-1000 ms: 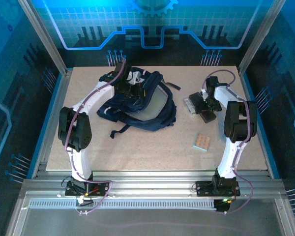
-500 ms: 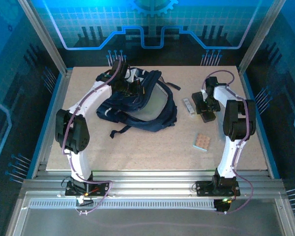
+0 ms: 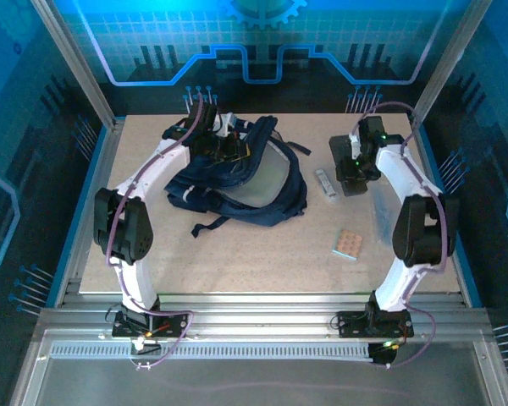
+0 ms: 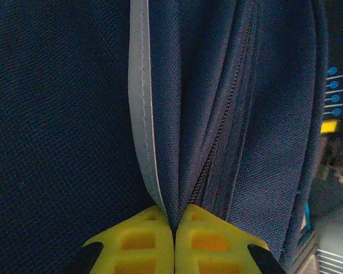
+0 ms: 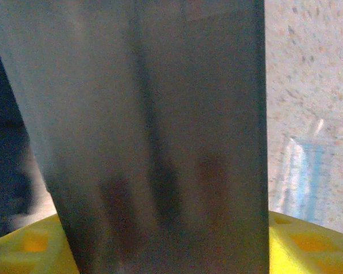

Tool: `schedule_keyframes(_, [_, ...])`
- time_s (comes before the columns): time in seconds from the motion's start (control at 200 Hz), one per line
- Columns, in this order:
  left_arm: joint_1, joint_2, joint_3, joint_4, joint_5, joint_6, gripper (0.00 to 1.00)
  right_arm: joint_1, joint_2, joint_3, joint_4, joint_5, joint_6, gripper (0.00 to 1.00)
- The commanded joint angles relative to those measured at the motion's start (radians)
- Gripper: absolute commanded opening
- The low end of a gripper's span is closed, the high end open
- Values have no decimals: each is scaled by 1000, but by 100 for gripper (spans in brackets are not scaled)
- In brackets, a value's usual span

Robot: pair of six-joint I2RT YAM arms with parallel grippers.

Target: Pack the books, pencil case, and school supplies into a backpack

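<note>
In the top view the backpack (image 3: 279,207) lies on the far left half of the table (image 3: 237,262), a big dark navy heap with pale grey patches and black straps trailing toward the near edge, its mouth gaping toward the right. The left gripper (image 3: 218,144) sits at the bag's far upper edge. On the right, the black oblong pencil case (image 3: 352,188) lies lengthwise under the right gripper (image 3: 356,165). The small grey-white bar (image 3: 324,183) rests just to its left, between the case and the bag. The tan dotted pad (image 3: 348,244) lies nearer the arm bases, apart from both. In the left wrist view the left gripper (image 4: 174,228) is clamped tight on a fold of the backpack (image 4: 57,114). Its 2 yellow fingers (image 4: 140,242) meet with the navy weave pinched between them, a pale grey stripe (image 4: 140,85) and a dark zip line (image 4: 217,131) running up from the pinch. In the right wrist view the pencil case (image 5: 154,125) looms as a blurred dark grey slab between the 2 yellow fingers (image 5: 306,242) of the right gripper (image 5: 160,251). The jaws stand on either side of it, but whether they press it cannot be told. A clear plastic item shows pale and translucent on the speckled table (image 5: 308,57) to the right.
</note>
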Motion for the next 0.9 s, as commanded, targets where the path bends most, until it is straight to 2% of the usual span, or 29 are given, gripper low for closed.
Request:
schedule_keyframes(0.0, [0,-34,-16,161,94,-60,0,68,-53,14,-19,-138,79,51])
schedule_keyframes(0.175, [-5,-56,-84,277,100,-131,0,177,-24,21,111,-294,248,51])
schedule_keyframes(0.395, [-11,-88,-120,345,104,-182,0,287,128,64,319,-420,474,49])
schedule_keyframes(0.515, [-12,-95,-116,349,112,-196,0,350,264,173,318,-410,563,49])
schedule_keyframes(0.65, [-12,-97,-102,343,118,-204,0,399,372,254,388,-464,657,50])
schedule_keyframes(0.695, [-11,-98,-98,342,117,-205,0,413,398,287,411,-485,680,54])
schedule_keyframes(0.815, [-10,-98,-88,341,119,-213,0,436,421,322,495,-556,704,75])
schedule_keyframes(0.895, [-7,-107,-87,350,117,-219,0,428,408,317,479,-568,685,85])
